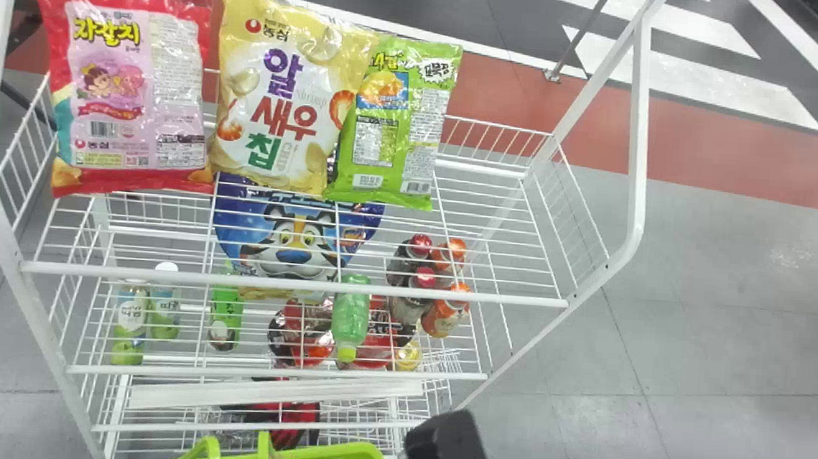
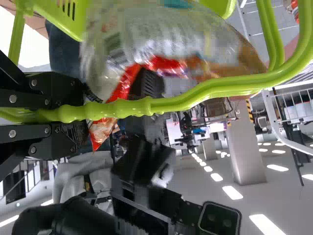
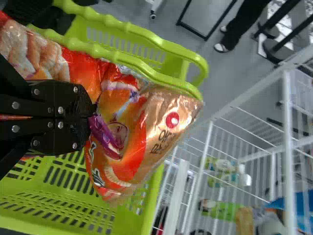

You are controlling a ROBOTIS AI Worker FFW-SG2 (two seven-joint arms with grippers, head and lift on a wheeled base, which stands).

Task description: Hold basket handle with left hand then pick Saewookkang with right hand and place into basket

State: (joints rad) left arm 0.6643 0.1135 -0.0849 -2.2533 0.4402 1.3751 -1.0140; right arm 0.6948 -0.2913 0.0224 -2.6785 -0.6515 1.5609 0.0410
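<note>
Low in the head view, the basket (image 1: 358,456) is seen, its handle (image 2: 181,104) clamped by the left gripper (image 2: 78,115), Saewookkang (image 3: 159,129) pinched by the right gripper (image 3: 91,117).

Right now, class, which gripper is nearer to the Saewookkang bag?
Right. The right gripper pinches the Saewookkang bag itself; the left gripper grips the basket handle, a little apart.

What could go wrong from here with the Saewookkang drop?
The Saewookkang could snag on the handle running right along it. In the right wrist view its far corner juts past the rim of the basket, so it might fall outside. The right claw seems to pinch just a fold, which may slip.
</note>
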